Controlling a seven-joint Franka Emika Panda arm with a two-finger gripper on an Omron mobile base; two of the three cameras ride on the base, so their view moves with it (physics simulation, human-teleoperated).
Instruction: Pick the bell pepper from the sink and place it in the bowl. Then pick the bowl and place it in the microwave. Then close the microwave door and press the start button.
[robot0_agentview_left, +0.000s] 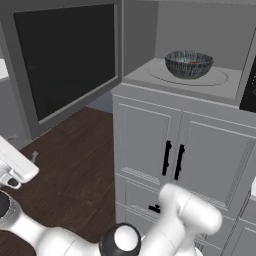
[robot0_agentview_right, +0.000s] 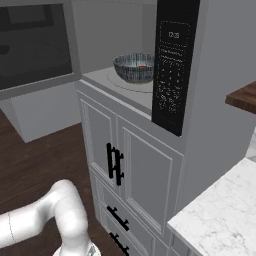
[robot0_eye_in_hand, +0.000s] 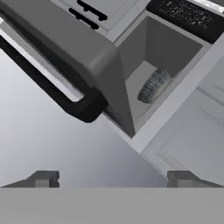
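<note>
The microwave (robot0_agentview_left: 145, 75) stands open above grey cabinets. Its door (robot0_agentview_left: 65, 60), with dark glass, swings out to the left. The speckled bowl (robot0_agentview_left: 189, 64) sits on the pale turntable inside, and a bit of the red bell pepper (robot0_agentview_left: 192, 62) shows in it. The right base view also has the bowl (robot0_agentview_right: 133, 67), the bell pepper (robot0_agentview_right: 142, 66) and the black control strip (robot0_agentview_right: 172, 65). My gripper (robot0_eye_in_hand: 114, 178) is open with nothing in it, close to the door's outer face (robot0_eye_in_hand: 52, 144), near its black handle (robot0_eye_in_hand: 83, 107). Past the door's edge lies the bowl (robot0_eye_in_hand: 153, 85). The sink is out of view.
Grey cabinet doors with black handles (robot0_agentview_left: 172, 159) stand below the microwave. Dark wood floor (robot0_agentview_left: 75, 165) spreads to the left. A marble counter corner (robot0_agentview_right: 225, 210) sits at the lower right, and a wooden shelf edge (robot0_agentview_right: 242, 100) juts in at the right.
</note>
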